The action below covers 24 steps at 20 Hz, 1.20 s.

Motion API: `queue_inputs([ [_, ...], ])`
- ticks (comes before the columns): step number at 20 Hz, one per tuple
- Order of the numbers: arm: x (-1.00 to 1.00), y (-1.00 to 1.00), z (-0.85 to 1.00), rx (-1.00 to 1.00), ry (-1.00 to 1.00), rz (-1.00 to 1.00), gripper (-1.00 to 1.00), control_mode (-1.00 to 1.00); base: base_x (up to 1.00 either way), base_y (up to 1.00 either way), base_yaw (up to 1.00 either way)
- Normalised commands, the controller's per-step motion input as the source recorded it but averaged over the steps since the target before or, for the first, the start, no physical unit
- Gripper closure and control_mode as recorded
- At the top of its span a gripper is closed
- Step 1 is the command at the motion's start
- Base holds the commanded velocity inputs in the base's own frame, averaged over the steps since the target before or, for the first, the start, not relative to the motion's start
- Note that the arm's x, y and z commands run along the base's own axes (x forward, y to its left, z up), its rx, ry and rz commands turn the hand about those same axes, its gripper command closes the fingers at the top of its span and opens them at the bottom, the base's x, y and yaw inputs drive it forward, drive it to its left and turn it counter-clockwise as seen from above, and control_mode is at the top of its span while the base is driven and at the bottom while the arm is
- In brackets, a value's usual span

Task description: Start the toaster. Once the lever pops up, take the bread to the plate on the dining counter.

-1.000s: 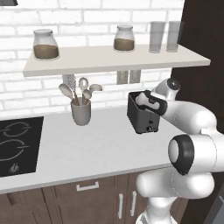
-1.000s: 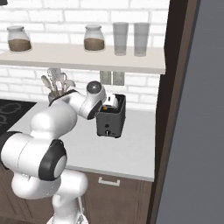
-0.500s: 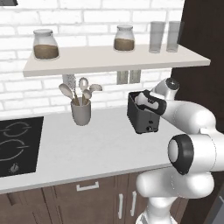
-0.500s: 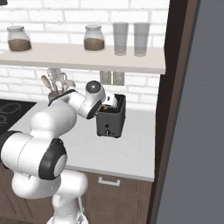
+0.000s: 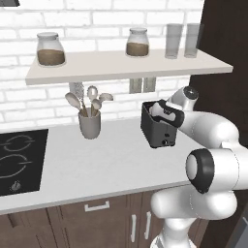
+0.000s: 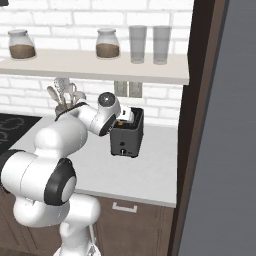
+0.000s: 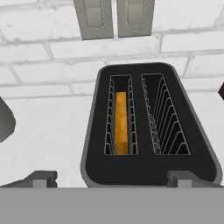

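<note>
Gripper (image 7: 112,180) spread wide, poised right over the toaster (image 7: 148,127); the bread (image 7: 121,122) sits down in its left slot. Around it: white worktop (image 5: 97,164), brick wall (image 5: 63,9), utensil cup (image 5: 90,124), shelf (image 5: 126,65) with jars.

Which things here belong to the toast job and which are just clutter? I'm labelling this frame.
Job:
- small dark boxy toaster
- golden-brown bread slice, in its left slot in the hand view
- open tool, above the toaster

Lying about:
- grey utensil cup
- two glass jars
- two clear glasses
- black hob
</note>
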Motion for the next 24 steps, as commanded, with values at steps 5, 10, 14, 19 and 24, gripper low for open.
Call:
queue_inputs([
  [5, 0.0, 0.0, 0.0, 0.0, 0.0, 0.0, -1.0, -1.0, 0.0, 0.0, 0.0],
  [10, 0.0, 0.0, 0.0, 0.0, 0.0, 0.0, -1.0, -1.0, 0.0, 0.0, 0.0],
  [14, 0.0, 0.0, 0.0, 0.0, 0.0, 0.0, -1.0, -1.0, 0.0, 0.0, 0.0],
  [19, 0.0, 0.0, 0.0, 0.0, 0.0, 0.0, -1.0, -1.0, 0.0, 0.0, 0.0],
  [24, 0.0, 0.0, 0.0, 0.0, 0.0, 0.0, -1.0, -1.0, 0.0, 0.0, 0.0],
])
